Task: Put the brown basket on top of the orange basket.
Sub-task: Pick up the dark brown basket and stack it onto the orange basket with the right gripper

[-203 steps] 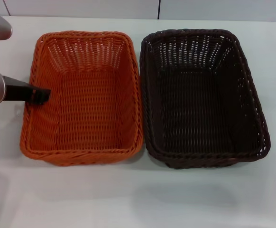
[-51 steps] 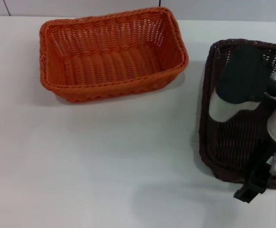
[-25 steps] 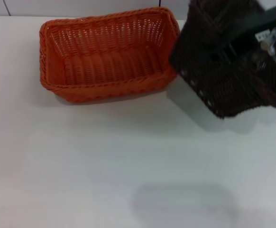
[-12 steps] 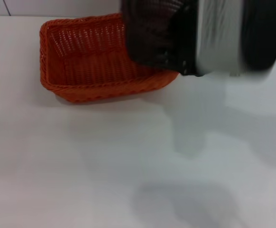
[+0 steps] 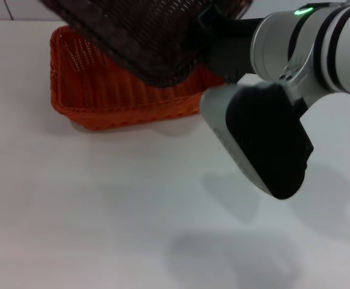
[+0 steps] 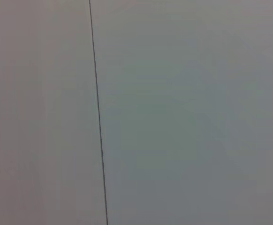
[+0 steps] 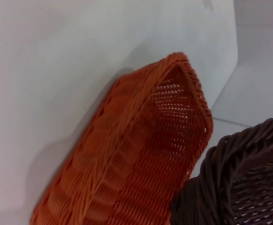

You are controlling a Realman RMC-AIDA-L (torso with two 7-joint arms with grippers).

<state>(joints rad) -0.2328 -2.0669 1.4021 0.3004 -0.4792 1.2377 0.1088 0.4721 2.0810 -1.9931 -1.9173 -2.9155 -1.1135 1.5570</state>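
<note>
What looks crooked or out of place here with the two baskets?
The brown basket hangs tilted in the air over the orange basket, held up by the right arm, one corner dipping toward the orange one. It is not seated level on it yet. The orange basket sits flat on the table; nothing looks spilled or damaged.

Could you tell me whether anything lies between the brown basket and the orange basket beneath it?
Nothing shows there: in the head view the brown basket hangs tilted over the orange basket, carried by the right arm.
</note>
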